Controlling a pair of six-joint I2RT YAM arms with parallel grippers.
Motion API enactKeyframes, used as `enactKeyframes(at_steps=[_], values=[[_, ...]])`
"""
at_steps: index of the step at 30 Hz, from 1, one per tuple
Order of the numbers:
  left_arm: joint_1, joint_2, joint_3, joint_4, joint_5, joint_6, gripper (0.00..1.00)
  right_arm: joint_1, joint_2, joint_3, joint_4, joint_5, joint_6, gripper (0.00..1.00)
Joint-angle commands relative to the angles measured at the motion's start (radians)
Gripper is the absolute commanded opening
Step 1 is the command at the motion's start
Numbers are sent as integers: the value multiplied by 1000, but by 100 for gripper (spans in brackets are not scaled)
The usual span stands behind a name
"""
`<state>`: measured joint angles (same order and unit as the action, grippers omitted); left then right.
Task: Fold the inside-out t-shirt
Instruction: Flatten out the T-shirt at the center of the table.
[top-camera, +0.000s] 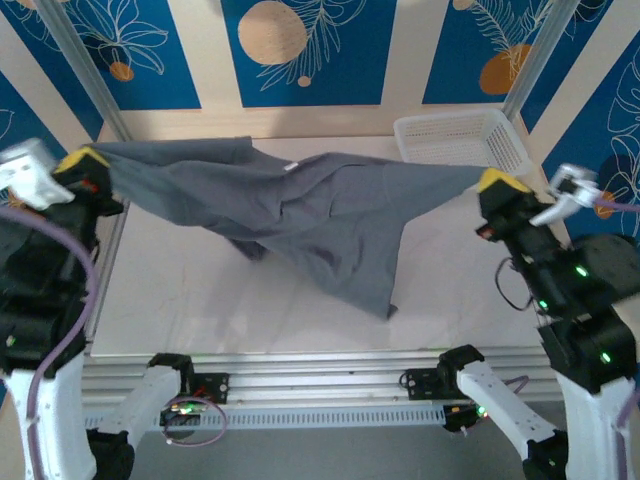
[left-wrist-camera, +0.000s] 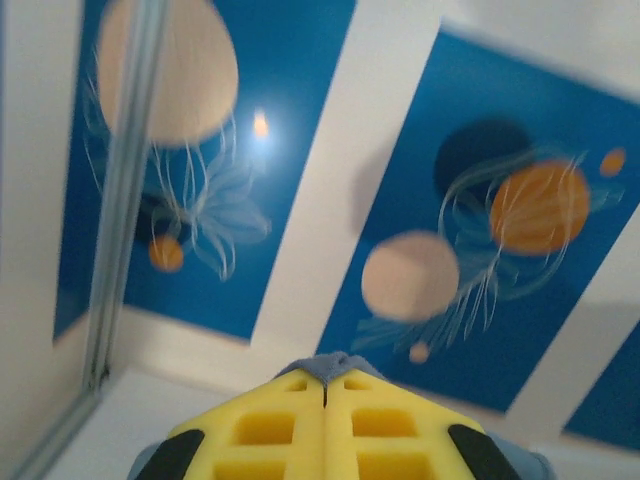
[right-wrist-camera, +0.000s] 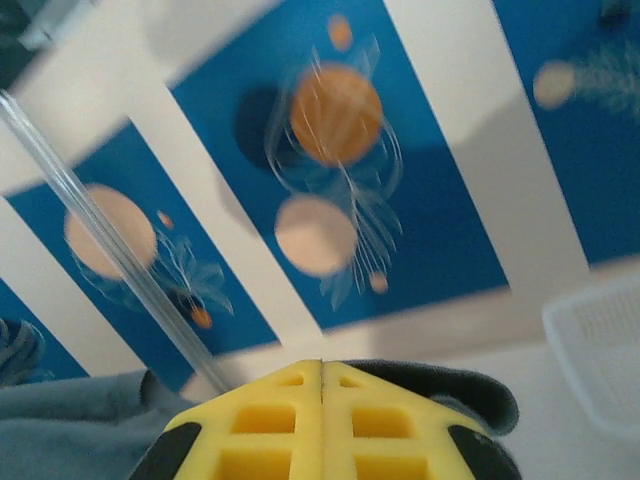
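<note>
Cloth of a plain dark grey short-sleeved t-shirt (top-camera: 300, 210) hangs stretched above the pale tabletop (top-camera: 200, 310), sagging lowest in front and to the left of the white plastic mesh basket (top-camera: 460, 140). The right hand (top-camera: 495, 183), just in front of the basket, pinches one end; the left hand (top-camera: 85, 163), well to the basket's left, pinches the other.

left black-and-white arm (top-camera: 40, 290): left side, lifted | left yellow-fingered black gripper (top-camera: 88, 160): jaws pressed together | right black-and-white arm (top-camera: 585, 300): right side, lifted | right yellow-fingered black gripper (top-camera: 498, 182): jaws pressed together | grippers well apart
</note>
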<state>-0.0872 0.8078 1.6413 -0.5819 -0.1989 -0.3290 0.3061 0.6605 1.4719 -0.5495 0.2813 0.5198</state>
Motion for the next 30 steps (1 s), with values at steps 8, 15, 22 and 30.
enactKeyframes(at_steps=[8,15,22,30], values=[[9,37,169,88,-79,84,0,-5,77,224,70,108,-137,0],[9,192,118,128,-156,103,0,-7,227,186,170,189,-237,0],[41,457,-15,355,-188,115,0,-251,469,69,289,25,-135,0],[120,850,21,418,32,40,63,-331,820,151,304,-302,-203,72]])
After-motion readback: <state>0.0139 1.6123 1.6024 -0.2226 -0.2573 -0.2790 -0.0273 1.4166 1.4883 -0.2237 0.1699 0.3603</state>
